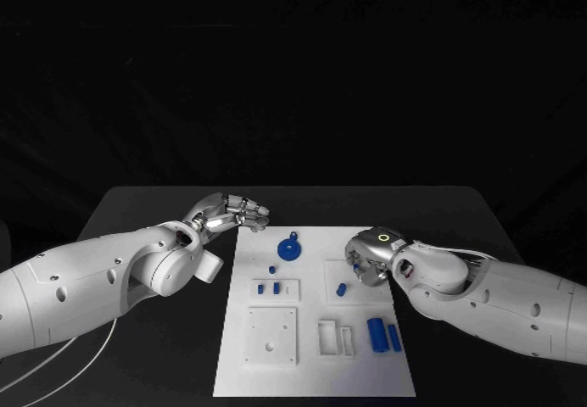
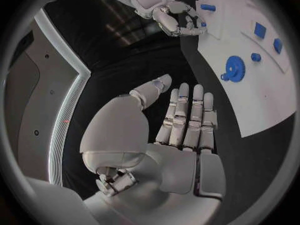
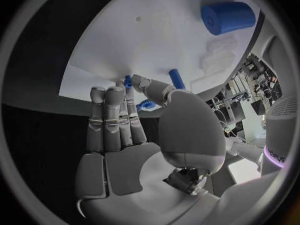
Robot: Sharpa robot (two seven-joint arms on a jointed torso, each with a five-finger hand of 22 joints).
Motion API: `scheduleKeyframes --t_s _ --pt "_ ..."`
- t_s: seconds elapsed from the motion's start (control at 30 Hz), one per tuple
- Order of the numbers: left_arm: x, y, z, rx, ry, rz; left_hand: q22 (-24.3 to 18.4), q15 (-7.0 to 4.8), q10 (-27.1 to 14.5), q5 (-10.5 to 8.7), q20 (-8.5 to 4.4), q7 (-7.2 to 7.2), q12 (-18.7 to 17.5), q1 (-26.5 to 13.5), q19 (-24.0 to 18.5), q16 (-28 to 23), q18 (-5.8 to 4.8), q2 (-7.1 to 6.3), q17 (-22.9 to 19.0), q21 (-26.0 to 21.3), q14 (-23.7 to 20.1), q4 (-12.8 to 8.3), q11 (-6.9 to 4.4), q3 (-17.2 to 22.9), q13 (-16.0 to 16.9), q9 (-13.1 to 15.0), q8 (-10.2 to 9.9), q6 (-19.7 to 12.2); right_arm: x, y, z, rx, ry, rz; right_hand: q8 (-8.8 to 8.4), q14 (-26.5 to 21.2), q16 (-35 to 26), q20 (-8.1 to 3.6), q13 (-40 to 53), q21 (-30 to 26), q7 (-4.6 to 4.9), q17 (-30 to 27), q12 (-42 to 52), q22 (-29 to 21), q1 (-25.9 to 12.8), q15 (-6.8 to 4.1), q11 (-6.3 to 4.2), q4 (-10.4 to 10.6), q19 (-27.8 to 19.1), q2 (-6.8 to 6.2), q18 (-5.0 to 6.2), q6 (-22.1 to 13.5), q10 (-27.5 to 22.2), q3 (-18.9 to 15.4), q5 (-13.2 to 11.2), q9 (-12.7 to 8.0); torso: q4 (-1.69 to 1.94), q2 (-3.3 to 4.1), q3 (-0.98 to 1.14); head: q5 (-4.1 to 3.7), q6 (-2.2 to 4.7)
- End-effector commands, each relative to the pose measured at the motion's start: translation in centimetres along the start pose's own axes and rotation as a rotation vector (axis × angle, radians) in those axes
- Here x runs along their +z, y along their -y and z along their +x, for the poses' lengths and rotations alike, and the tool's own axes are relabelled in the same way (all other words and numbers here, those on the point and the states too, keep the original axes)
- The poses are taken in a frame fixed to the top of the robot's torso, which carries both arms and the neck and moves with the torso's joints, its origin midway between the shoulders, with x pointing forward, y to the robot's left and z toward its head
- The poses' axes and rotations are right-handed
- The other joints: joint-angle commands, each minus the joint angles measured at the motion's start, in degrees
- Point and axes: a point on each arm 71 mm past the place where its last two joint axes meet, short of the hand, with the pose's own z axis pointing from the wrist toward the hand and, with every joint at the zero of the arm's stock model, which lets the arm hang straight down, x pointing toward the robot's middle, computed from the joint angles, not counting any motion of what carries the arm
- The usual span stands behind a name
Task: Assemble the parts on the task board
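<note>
Head view shows the white task board (image 1: 245, 373) lying in the middle of the black table (image 1: 147, 212), with blue parts on it: a gear (image 1: 288, 249) near the far edge, 2 cylinders (image 1: 384, 336) side by side near the right edge, and small pegs (image 1: 268, 288) at the centre. The left hand (image 1: 227, 212) hovers over the table just off the board's far left corner, fingers straight, holding nothing. The right hand (image 1: 371, 254) rests at the board's right edge, its fingertips (image 3: 128, 85) pinching a small blue piece (image 3: 127, 80).

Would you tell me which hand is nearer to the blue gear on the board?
Left. The left hand hovers off the board's left edge, close beside the gear. The right hand sits farther away, over the board's right side.
</note>
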Motion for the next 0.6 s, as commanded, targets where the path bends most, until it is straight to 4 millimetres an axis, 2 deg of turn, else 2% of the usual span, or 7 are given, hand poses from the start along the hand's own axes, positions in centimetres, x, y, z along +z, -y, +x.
scheduleKeyframes --t_s 0.03,0.2,0.6 --pt "-0.02 0.17 0.14 -0.010 -0.018 0.012 0.08 0.11 0.23 0.22 0.00 0.15 -0.22 0.39 0.29 -0.36 0.85 -0.11 0.09 -0.34 0.28 0.00 0.18 0.08 -0.07 -0.01 0.35 -0.38 -0.26 -0.13 1.35 -0.052 -0.059 0.000 0.42 0.30 0.62 -0.20 0.28 0.56 -0.20 0.32 0.39 1.37 0.41 -0.50 -0.20 -0.16 0.62 0.31 0.90 0.86 0.89 0.33 -0.31 0.14 0.03 -0.02 -0.01 0.01 -0.15" --pt "-0.09 0.13 0.05 -0.007 -0.019 0.010 0.09 0.11 0.22 0.22 0.00 0.14 -0.23 0.44 0.32 -0.40 0.87 -0.08 0.12 -0.35 0.29 -0.02 0.19 0.10 -0.09 -0.01 0.36 -0.37 -0.38 -0.17 1.81 -0.091 -0.074 -0.002 1.61 1.03 2.69 -0.88 1.11 2.35 -1.24 1.91 1.28 1.47 0.83 -1.58 -1.29 -0.71 1.58 0.46 0.90 3.31 3.40 0.45 -0.31 0.55 0.04 -0.02 -0.02 -0.02 -0.29" --pt "-0.11 0.11 -0.07 0.001 -0.014 0.011 0.09 0.11 0.21 0.23 0.00 0.14 -0.23 0.56 0.38 -0.50 0.90 -0.05 0.18 -0.39 0.31 -0.09 0.20 0.12 -0.14 0.00 0.38 -0.37 -0.50 -0.74 1.50 -0.147 0.001 0.006 2.30 0.94 4.56 -1.63 1.96 4.24 -2.05 3.61 1.67 1.37 1.41 -2.51 -2.23 -1.19 2.18 -0.10 0.90 5.30 5.75 1.84 -0.30 0.75 0.01 -0.02 0.04 -0.35 -0.38"
